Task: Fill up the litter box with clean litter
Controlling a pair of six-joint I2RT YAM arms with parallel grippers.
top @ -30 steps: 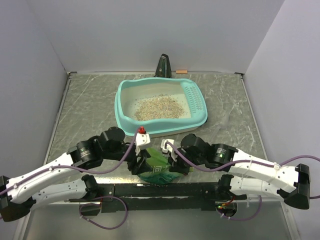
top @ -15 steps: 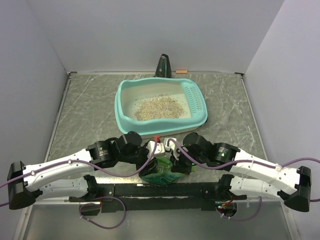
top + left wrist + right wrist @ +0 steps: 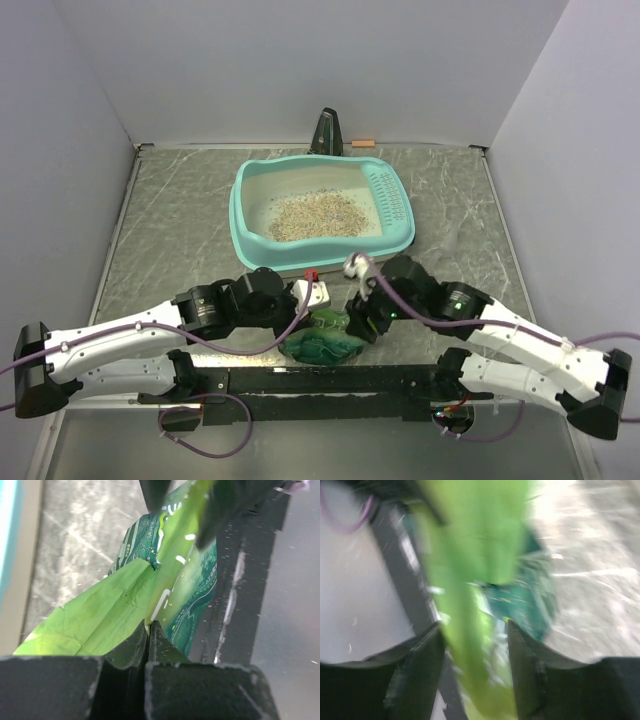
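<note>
From my station the bench (image 3: 170,220) reads as grey marbled stone, boxed in by pale walls (image 3: 300,60) on three sides. The teal litter box (image 3: 237,215) sits toward the back, its slotted grid at the right end. The clean litter (image 3: 318,216) forms a loose heap on its whitish floor. A dark upright object (image 3: 327,133) and a small tan stick (image 3: 363,143) sit at the back wall. By the black rail (image 3: 320,380), the green printed bag (image 3: 325,342) rests just in front of the box. My left hand (image 3: 148,630) is pinched tight on a fold of the bag. My right hand (image 3: 475,630) has its fingers apart, with the bag's blurred fold between them.
</note>
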